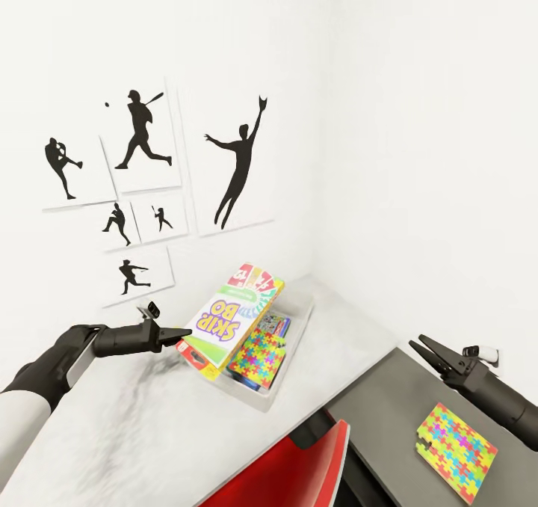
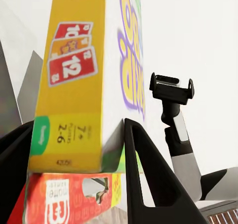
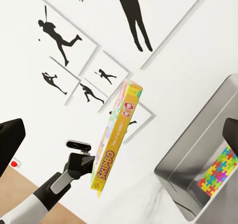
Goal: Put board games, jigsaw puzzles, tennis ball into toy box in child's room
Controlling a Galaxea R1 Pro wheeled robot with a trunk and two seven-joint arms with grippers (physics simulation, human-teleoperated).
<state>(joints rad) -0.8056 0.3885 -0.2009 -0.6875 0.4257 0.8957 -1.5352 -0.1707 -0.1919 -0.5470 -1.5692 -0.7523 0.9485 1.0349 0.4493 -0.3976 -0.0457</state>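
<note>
Placing looks under way: left pincer (image 1: 181,334) clamps the Skip-Bo board game (image 1: 233,318), tilted over the toy box (image 1: 293,346) at lower centre, release due next.

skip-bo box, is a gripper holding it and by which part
Yes. The left gripper is shut on the Skip-Bo box, pinching its lower yellow edge, tilted over the toy box. The right gripper holds nothing.
</note>
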